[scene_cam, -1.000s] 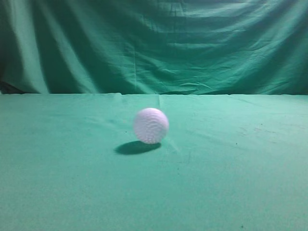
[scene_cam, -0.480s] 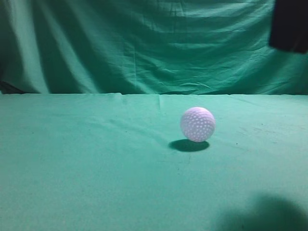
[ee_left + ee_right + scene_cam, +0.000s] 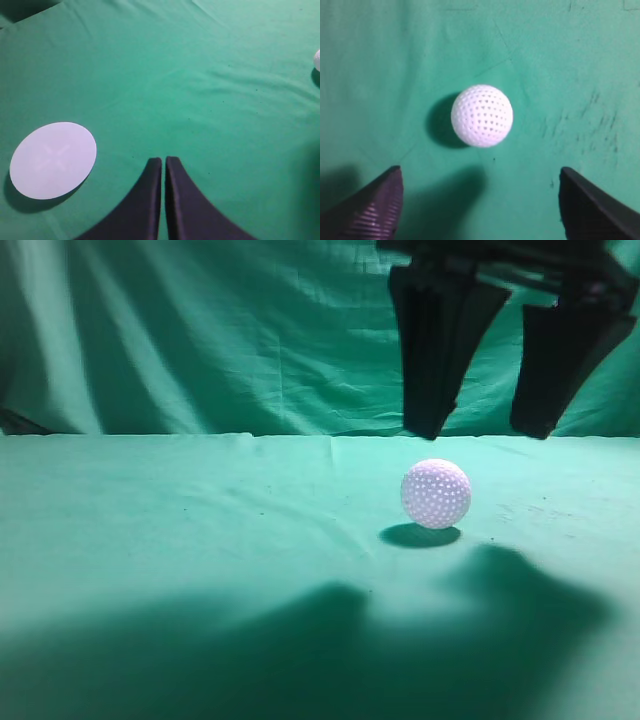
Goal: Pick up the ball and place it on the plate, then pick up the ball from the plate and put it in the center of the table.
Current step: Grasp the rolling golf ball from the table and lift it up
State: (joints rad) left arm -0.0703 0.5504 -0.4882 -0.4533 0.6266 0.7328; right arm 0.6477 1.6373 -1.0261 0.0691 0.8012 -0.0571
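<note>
The white dimpled ball (image 3: 436,494) rests on the green table (image 3: 150,540), right of the middle. It also shows in the right wrist view (image 3: 482,116) and at the right edge of the left wrist view (image 3: 317,60). My right gripper (image 3: 485,430) hangs open just above the ball, its two black fingers wide apart and clear of it; in the right wrist view the gripper (image 3: 480,172) has the ball lying ahead of its fingertips. My left gripper (image 3: 163,159) is shut and empty above the cloth. The white round plate (image 3: 53,159) lies to its left.
A draped green cloth backdrop (image 3: 200,340) stands behind the table. Dark arm shadows fall across the front of the cloth (image 3: 330,650). Small dark marks dot the cloth right of the ball (image 3: 595,120).
The ball has rolled to the right across the table. My right gripper has come down into the exterior view from the upper right and now hangs open over the ball.
</note>
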